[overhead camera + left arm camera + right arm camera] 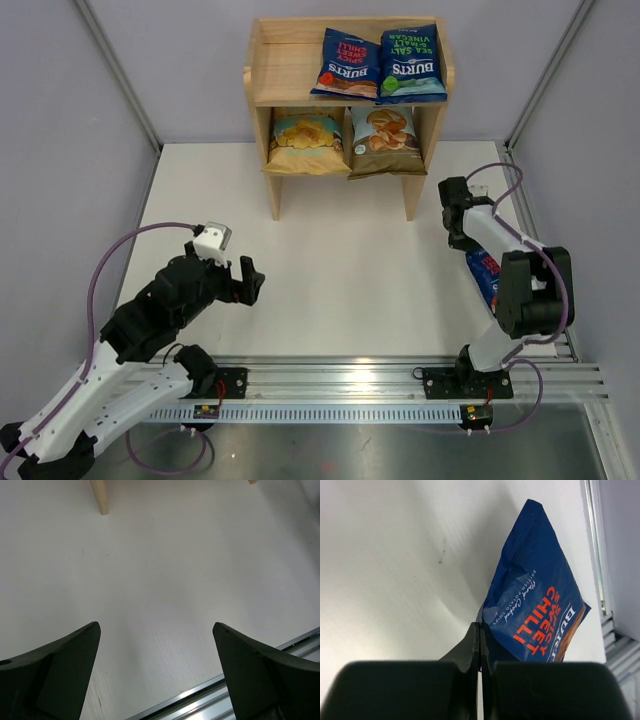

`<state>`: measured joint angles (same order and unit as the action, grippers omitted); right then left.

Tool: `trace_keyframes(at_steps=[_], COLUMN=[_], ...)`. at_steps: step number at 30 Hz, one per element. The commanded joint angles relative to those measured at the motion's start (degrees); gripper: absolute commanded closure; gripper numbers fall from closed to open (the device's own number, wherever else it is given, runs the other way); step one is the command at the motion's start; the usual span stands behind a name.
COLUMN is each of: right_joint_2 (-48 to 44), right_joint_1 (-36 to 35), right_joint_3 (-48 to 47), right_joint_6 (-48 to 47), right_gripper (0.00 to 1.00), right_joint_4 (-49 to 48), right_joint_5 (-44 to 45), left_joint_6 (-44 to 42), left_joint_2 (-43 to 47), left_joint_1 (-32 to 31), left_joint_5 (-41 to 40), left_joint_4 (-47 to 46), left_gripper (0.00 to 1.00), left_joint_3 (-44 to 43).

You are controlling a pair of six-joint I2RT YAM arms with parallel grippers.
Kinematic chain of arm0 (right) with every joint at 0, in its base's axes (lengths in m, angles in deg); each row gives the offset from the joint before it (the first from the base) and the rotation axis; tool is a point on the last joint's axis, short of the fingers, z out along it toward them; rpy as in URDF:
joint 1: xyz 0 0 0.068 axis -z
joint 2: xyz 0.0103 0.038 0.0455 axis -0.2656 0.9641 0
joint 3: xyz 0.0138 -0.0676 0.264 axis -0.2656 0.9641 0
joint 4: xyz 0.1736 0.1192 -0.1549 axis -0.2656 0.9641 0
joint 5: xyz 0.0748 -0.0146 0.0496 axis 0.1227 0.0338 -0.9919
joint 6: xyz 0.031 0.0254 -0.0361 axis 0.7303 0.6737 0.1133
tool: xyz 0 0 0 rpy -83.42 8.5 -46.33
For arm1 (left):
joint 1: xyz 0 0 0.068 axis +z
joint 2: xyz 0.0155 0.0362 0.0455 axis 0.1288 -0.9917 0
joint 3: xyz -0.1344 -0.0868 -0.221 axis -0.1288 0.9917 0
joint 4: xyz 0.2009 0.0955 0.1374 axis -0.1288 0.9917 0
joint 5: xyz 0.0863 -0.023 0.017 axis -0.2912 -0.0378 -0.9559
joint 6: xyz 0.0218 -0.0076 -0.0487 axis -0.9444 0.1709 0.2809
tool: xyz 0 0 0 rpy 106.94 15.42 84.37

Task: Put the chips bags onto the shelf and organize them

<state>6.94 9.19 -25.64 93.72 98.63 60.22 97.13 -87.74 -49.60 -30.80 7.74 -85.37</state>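
Top external view: the shelf [285, 60] holds four of five chip packets, two dark-blue bags [347, 63] [412, 65] on its upper tier, a yellow bag [308, 140] and a brown bag [385, 140] below. The fifth bag [535, 600], dark blue, is pinched at its edge between the closed right fingers [470, 645]. The left fingers [65, 665] spread wide, empty, above the white surface [330, 230]; grey walls [80, 120] surround it.

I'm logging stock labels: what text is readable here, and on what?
"BURTS", "SWEET CHILLI": top-shelf left bag.
"BURTS", "SEA SALT & MALT VINEGAR": top-shelf right bag.
"SWEET CHILLI", "Hand Cooked", "BRITISH POTATO CHIPS": loose bag in right claw.
Lower-shelf yellow bag and brown bag: too small.
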Motion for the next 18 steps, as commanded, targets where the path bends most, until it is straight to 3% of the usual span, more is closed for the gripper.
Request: trace_keyframes(at_steps=[1, 5, 9, 15, 18], right_joint_2=[-10.74, -18.58, -27.37, -41.07, -43.99], right_joint_1=[-1.78, -2.83, -3.1, -3.36, -3.62], right_joint_3=[0.58, 1.02, 1.98, 5.85, 8.57], right_joint_6=[3.01, 5.38, 8.63, 20.14, 26.99], right_gripper=[1.0, 1.0, 1.0, 1.0, 1.0], right_joint_4=[0.59, 2.09, 0.43, -8.44, -14.32], right_joint_5=[-4.37, -9.82, -20.07, -38.19, -44.44], left_joint_6=[-1.32, 0.34, 7.62, 11.24, 11.6], left_joint_2=[-0.99, -1.87, -1.08, -0.46, -1.25], left_joint_1=[-0.17, -0.08, -0.17, -0.52, -1.92], left_joint_5=[-1.86, -2.04, -0.81, 8.93, 9.21], left_joint_4=[-1.69, -1.16, -3.26, -24.93, -32.69], left_gripper=[0.01, 0.01, 0.01, 0.01, 0.01], left_joint_3=[-1.43, -3.36, -3.63, 6.29, 11.9])
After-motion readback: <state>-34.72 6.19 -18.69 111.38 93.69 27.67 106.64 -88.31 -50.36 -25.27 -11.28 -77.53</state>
